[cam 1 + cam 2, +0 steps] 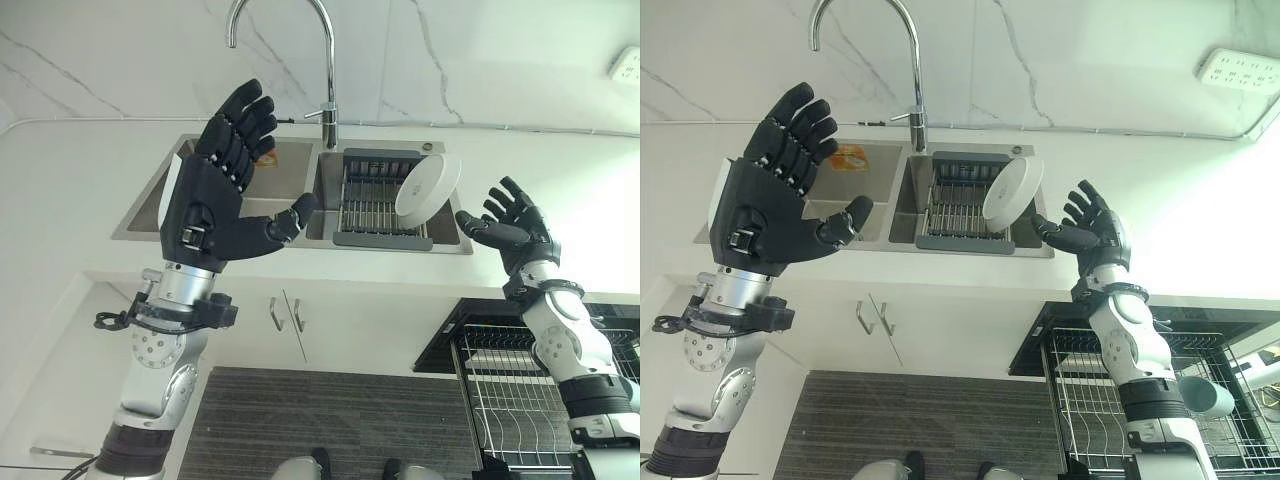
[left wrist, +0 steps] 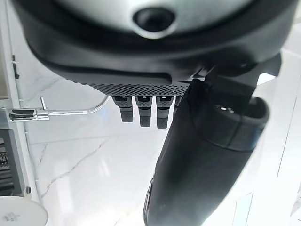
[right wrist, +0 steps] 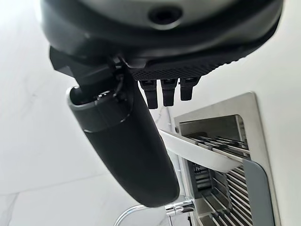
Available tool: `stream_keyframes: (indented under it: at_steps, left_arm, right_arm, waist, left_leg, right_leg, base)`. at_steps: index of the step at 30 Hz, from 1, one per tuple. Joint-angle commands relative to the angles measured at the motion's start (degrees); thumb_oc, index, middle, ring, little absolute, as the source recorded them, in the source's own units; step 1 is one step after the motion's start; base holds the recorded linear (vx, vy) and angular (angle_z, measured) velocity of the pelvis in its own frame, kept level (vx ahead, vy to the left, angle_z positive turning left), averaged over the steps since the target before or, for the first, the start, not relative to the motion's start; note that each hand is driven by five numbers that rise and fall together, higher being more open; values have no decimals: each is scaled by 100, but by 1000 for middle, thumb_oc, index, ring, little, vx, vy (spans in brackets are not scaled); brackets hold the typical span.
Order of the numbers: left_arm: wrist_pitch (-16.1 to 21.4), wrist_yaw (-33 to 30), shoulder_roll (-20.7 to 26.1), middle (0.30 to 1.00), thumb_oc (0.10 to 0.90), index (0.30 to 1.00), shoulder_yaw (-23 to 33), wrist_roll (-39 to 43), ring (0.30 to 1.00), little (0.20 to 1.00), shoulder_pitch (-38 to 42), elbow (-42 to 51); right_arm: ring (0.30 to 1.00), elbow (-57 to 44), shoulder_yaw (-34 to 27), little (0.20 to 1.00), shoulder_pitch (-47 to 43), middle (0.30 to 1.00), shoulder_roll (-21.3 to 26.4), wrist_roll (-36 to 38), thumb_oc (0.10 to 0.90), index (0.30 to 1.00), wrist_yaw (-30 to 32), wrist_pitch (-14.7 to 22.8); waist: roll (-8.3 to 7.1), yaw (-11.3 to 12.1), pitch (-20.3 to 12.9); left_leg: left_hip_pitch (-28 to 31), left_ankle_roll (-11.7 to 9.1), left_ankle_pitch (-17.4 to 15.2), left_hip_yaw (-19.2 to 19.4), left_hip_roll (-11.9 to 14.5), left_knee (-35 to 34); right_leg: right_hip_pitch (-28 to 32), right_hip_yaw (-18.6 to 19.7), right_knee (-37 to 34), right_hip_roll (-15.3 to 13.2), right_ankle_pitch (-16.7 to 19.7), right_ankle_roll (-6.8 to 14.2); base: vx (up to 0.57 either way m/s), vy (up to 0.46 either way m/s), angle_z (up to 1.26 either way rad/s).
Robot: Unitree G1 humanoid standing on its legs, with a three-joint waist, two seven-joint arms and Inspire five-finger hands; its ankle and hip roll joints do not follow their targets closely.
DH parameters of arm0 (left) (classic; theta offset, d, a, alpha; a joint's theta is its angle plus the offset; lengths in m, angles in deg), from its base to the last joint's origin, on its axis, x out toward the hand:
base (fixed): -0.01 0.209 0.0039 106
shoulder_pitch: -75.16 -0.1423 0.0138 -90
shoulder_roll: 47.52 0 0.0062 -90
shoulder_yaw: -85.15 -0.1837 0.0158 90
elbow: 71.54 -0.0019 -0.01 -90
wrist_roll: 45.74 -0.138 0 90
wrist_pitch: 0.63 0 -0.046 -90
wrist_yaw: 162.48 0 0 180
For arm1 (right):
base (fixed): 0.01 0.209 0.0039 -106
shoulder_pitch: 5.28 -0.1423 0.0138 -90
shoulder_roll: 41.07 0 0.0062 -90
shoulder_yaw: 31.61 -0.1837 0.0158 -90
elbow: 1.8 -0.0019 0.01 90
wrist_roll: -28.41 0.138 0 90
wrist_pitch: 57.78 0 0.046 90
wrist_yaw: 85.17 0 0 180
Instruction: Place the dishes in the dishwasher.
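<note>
The white plate (image 1: 428,187) stands tilted on its edge at the right end of the dark drying rack (image 1: 375,200) that sits in the right basin of the steel sink (image 1: 150,205). The right hand (image 1: 515,228) hovers just beside it, on the plate's right, palm turned toward it, fingers (image 1: 503,208) spread and released, holding nothing and not touching the plate. So the plate lies directly to the left of those fingers, its face angled up toward the tap (image 1: 328,70) and its rim presented edge-on to the thumb. The left hand (image 1: 215,190) is raised over the left basin, fingers straight and empty, well apart from the plate. The right hand is clearly the nearer one; a short reach leftward would probably bring it to the rim. The open dishwasher rack (image 1: 520,395) waits below the tabletop (image 1: 560,160), on the right arm's side.
</note>
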Motion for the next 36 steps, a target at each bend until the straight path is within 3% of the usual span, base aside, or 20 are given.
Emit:
stream_keyframes:
  at_steps: [1, 13, 36]
  left_arm:
    - [407, -104, 265, 900, 800, 900, -104, 78, 900, 900, 379, 205]
    - [278, -158, 460, 900, 800, 900, -239, 247, 900, 900, 667, 13]
    - [242, -247, 671, 900, 800, 900, -295, 475, 900, 900, 797, -64]
  right_arm:
    - [900, -51, -189, 900, -673, 900, 197, 695, 800, 900, -56, 523]
    - [900, 1009, -73, 900, -1332, 900, 420, 1489, 800, 900, -111, 157]
    - [900, 2112, 52, 900, -1935, 900, 777, 1795, 800, 900, -223, -81]
  waist:
    - [-212, 75, -654]
    - [-205, 176, -703]
    - [-199, 311, -736]
  left_leg:
    - [334, -289, -1001, -99, 22, 231]
    - [324, -330, -960, -144, 28, 231]
    - [314, -379, -901, -214, 34, 231]
  right_leg:
    - [31, -103, 161, 71, -533, 222]
    - [79, -161, 161, 60, -563, 196]
    - [156, -265, 161, 10, -601, 179]
  base:
    - [0, 0, 0]
    - [-12, 6, 3]
    - [0, 4, 1]
